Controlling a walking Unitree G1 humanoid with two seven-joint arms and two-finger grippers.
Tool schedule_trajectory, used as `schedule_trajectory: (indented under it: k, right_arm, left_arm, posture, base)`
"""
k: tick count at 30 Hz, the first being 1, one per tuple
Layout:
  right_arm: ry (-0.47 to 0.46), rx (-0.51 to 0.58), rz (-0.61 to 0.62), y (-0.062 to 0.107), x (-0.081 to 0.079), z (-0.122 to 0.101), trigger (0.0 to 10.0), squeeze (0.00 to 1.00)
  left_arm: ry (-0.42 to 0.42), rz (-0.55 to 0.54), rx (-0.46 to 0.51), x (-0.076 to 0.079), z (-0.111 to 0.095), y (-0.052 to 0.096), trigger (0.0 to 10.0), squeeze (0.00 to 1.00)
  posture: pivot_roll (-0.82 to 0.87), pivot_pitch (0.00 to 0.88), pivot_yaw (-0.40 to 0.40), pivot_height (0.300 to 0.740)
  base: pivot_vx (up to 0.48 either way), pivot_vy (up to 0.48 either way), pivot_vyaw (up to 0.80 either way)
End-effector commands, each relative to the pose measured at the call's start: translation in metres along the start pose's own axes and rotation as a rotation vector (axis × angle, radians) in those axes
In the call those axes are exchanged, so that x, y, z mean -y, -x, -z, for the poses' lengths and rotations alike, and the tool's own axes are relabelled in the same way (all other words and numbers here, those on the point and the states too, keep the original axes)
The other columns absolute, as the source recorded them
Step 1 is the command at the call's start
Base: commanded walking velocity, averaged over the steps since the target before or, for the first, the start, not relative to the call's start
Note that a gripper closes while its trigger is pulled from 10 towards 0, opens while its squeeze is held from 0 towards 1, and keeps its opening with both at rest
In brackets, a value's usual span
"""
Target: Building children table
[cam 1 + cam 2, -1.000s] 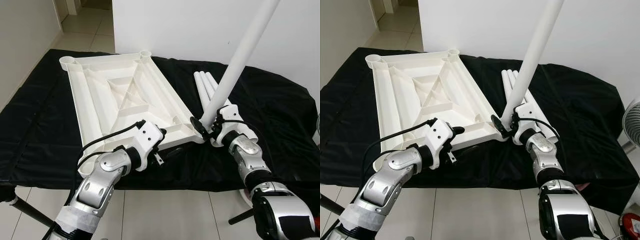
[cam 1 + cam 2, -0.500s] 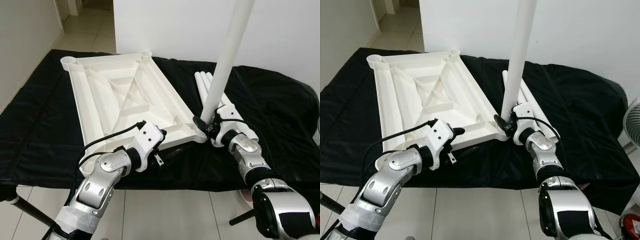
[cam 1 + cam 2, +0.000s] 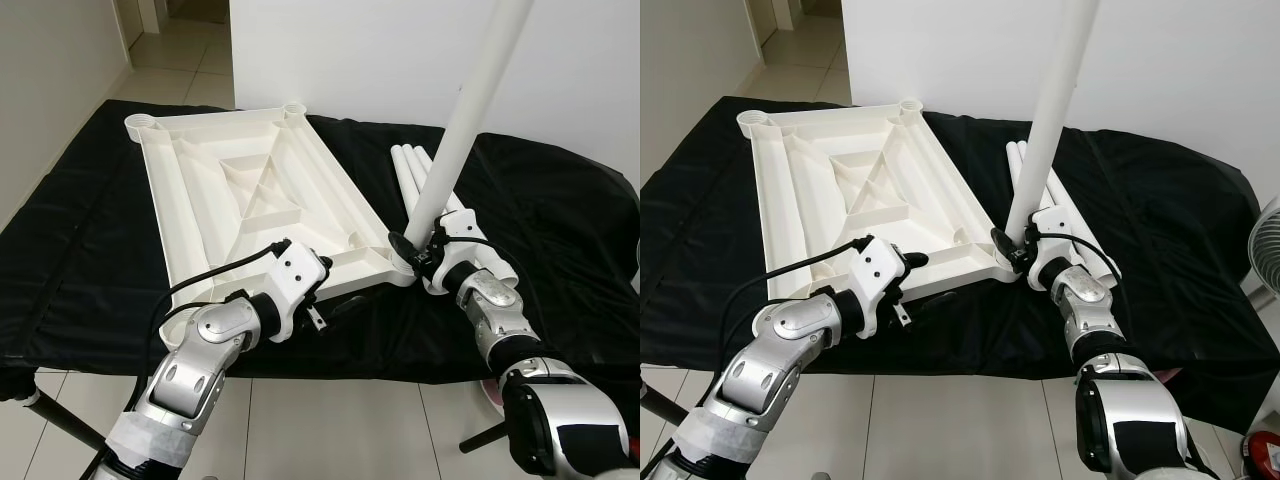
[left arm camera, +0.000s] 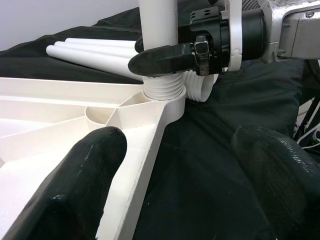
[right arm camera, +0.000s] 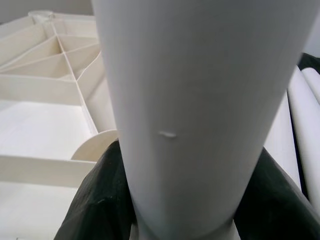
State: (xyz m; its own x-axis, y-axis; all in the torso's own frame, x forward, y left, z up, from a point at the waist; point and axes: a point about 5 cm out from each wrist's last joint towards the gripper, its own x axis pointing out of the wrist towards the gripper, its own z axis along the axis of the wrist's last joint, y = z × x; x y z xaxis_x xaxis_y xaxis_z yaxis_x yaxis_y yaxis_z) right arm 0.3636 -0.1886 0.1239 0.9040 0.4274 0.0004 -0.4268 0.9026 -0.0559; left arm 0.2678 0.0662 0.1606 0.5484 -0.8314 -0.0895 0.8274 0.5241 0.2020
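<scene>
- A black cloth is covering the work surface and draping over its near edge.
- The white plastic tabletop is lying upside down on the cloth, ribbed underside up, running from the far left corner of the surface toward the near middle.
- A long white table leg is standing in the socket at the tabletop's near right corner, tilting slightly to the right, with its threaded end sitting in the socket rim.
- Spare white legs are lying side by side on the cloth, just to the right of the tabletop and behind the standing leg.
- The right gripper is clamping the standing leg just above the socket; one black finger is wrapping around the tube, and the right wrist view is showing the leg squeezed between both fingers.
- The left gripper is hovering at the tabletop's near edge with its fingers spread apart, one fingertip over the white rim and the other over the cloth, holding nothing.
- A socket ring is showing at the tabletop's far left corner.
</scene>
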Motion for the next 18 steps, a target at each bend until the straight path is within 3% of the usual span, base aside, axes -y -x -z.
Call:
schedule_trajectory:
  k: [1, 18]
  right_arm:
    - [-0.094, -0.083, 0.029, 0.009, -0.002, 0.023, 10.0, 0.0]
    - [-0.182, -0.123, 0.118, 0.017, -0.005, 0.042, 10.0, 0.0]
  left_arm:
    - [0.005, -0.02, -0.005, 0.0, 0.0, 0.0, 10.0, 0.0]
    - [0.004, -0.018, -0.006, 0.001, 0.0, 0.0, 10.0, 0.0]
  posture:
    - [-0.01, 0.0, -0.067, 0.74]
    - [-0.01, 0.0, -0.066, 0.74]
  base:
    - [0.0, 0.0, 0.0]
    - [0.0, 0.0, 0.0]
